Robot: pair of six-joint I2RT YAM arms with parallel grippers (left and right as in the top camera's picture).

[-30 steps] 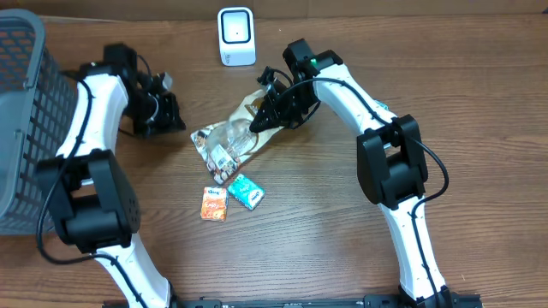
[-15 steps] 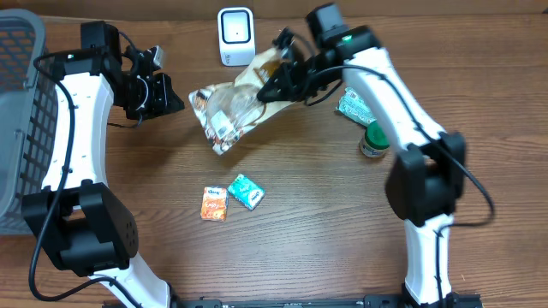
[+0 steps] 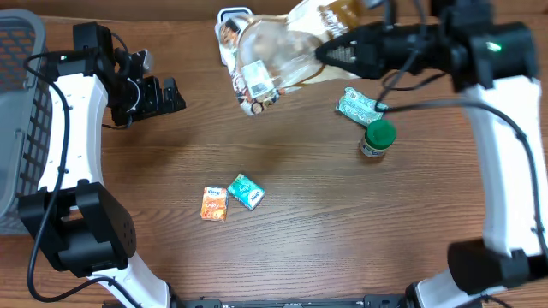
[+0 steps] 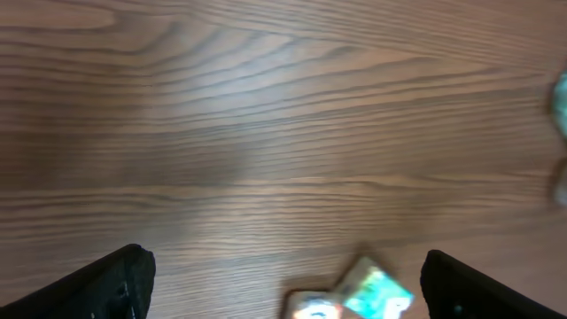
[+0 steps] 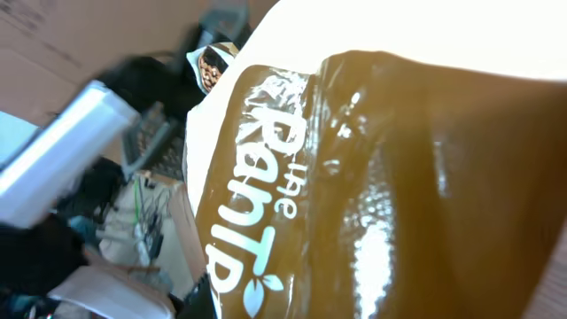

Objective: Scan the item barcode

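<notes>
Presents snack bag [image 3: 274,51], grasped in right end effector [image 3: 330,53], over scanner [image 3: 224,19] at far centre, with left end effector [image 3: 169,94] released, empty. Probably needs white label [image 3: 257,83] turned toward scanner.

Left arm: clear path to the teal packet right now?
Likely yes. The left hand is open and empty, with only bare table between it and the teal packet. The orange packet lies close beside it and may crowd the grip. The right hand holds the bag well away.
</notes>
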